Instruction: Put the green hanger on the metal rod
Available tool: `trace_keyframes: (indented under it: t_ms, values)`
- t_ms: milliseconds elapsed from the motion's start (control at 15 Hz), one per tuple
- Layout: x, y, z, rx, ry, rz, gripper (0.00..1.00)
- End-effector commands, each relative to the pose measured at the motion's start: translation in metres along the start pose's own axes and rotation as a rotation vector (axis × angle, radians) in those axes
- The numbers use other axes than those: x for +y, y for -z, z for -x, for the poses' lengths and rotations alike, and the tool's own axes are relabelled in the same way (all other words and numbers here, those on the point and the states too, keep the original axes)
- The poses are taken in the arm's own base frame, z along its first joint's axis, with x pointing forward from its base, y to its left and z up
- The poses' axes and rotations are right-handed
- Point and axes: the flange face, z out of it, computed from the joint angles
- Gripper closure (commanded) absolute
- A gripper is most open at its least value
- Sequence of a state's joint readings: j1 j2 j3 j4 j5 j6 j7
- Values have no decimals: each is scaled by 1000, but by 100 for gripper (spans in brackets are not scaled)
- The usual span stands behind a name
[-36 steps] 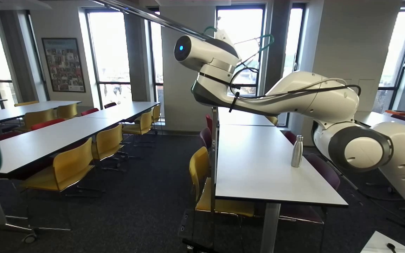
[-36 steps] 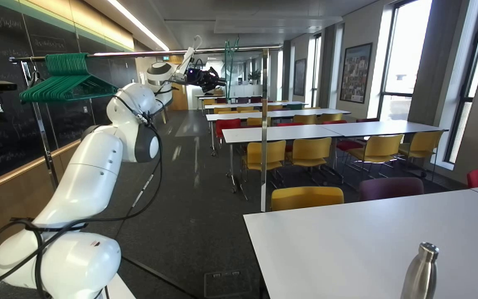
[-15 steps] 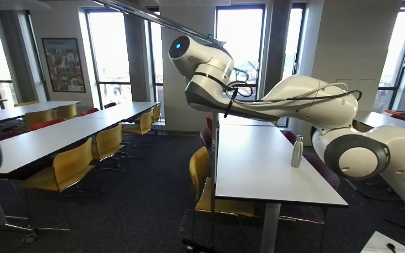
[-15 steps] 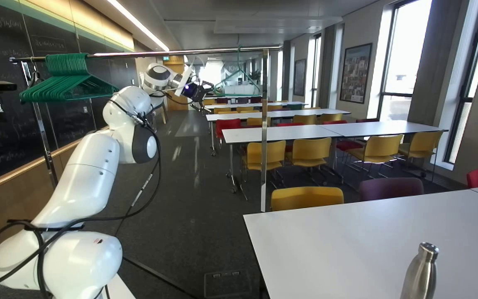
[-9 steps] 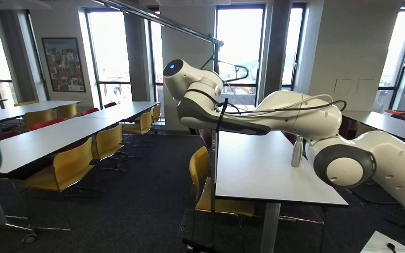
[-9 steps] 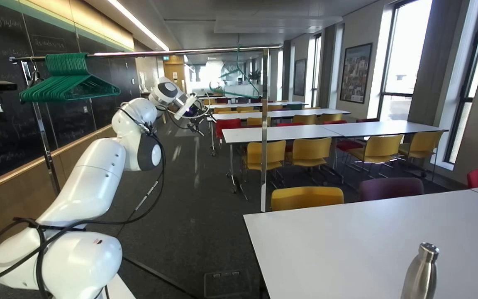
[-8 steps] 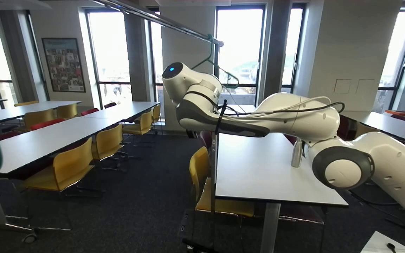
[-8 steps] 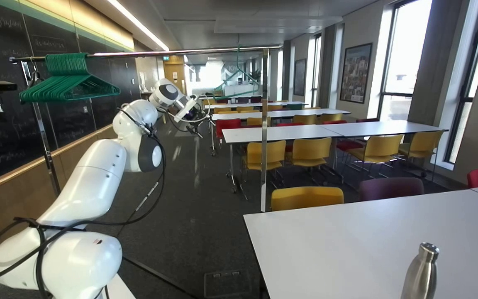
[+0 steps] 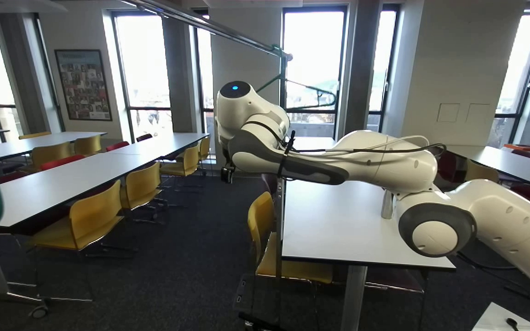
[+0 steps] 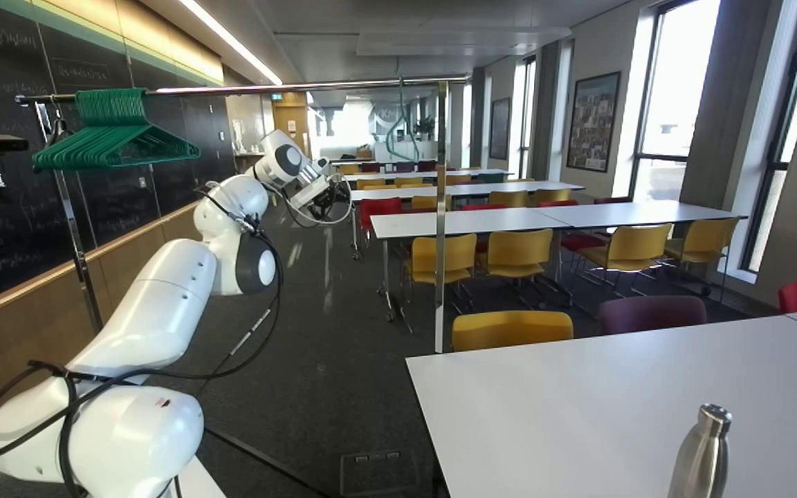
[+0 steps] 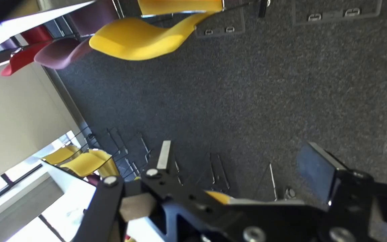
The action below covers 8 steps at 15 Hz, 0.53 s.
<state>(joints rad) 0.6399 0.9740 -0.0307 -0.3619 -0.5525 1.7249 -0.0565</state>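
Observation:
The green hanger (image 9: 269,83) hangs by its hook from the metal rod (image 9: 228,33), close to the rod's end at the upright post. In an exterior view the same hanger (image 10: 391,140) looks narrow, turned partly edge-on, under the rod (image 10: 232,90). Below it and off to one side, apart from it, is my gripper (image 10: 329,204), pointing downward. In the wrist view the gripper (image 11: 243,159) has its fingers (image 11: 317,171) spread wide, with only carpet and chair legs behind the gap. The hanger does not show in the wrist view.
Several more green hangers (image 10: 115,131) hang bunched at the rod's opposite end. The rack's post (image 10: 440,228) stands beside a white table (image 10: 578,387) carrying a steel bottle (image 10: 699,449). A yellow chair (image 9: 261,220) is near the post. Loose cables run along the arm.
The gripper, earlier up beside the hanger, has moved down and away from it and tilted downward. The hanger stays on the rod, swinging and turning about its hook.

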Motion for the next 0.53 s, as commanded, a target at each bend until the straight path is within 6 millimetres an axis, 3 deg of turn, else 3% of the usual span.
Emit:
trace_keyframes:
  t_ms: [0,67,467]
  values:
    - [10,4,-14,154,-91,1,0]
    - [5,3,-9,88,-47,9,0]
    - [3,0,-12,124,-70,7,0]
